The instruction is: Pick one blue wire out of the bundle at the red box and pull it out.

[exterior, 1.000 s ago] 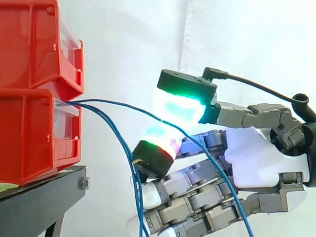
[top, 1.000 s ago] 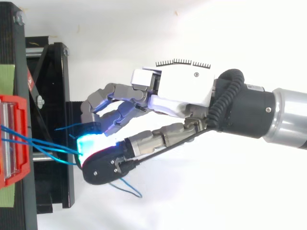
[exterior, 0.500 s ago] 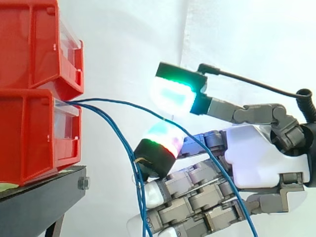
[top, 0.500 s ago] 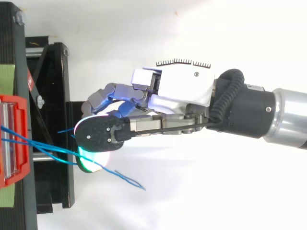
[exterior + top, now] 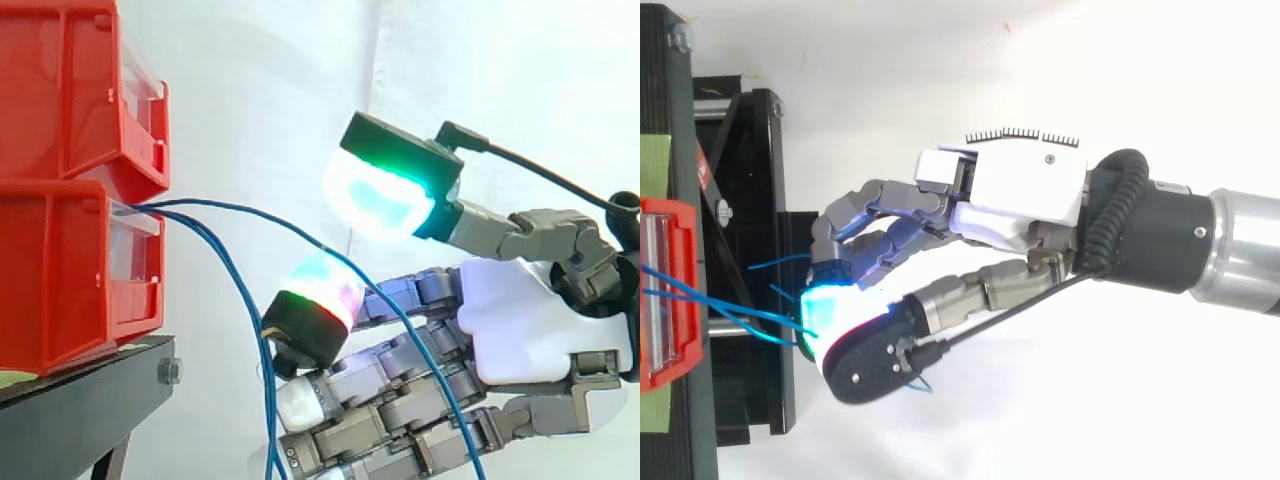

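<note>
Several thin blue wires point(image 5: 232, 285) come out of the clear front of the lower red bin point(image 5: 60, 280). Most of them hang down beside the stand. One blue wire point(image 5: 250, 212) arcs right and runs down across my hand point(image 5: 540, 320), through the gap between the raised thumb pad point(image 5: 385, 195), glowing green and cyan, and a finger pad point(image 5: 315, 300) below it. The two pads stand apart and nothing pinches the wire. The other fingers are loosely bent under it. From above, my hand point(image 5: 1015, 195) reaches left toward the wires point(image 5: 730, 310) at the bin point(image 5: 670, 300).
A second red bin point(image 5: 70, 90) sits on top of the lower one. Both rest on a black stand point(image 5: 80, 400) whose frame point(image 5: 750, 200) lies below the fingertips. A white curtain hangs behind.
The thumb pad, close above the finger pad with the wire between them a second ago, has lifted up and to the right. The gap has widened, and the arcing wire sags lower across the fingers.
</note>
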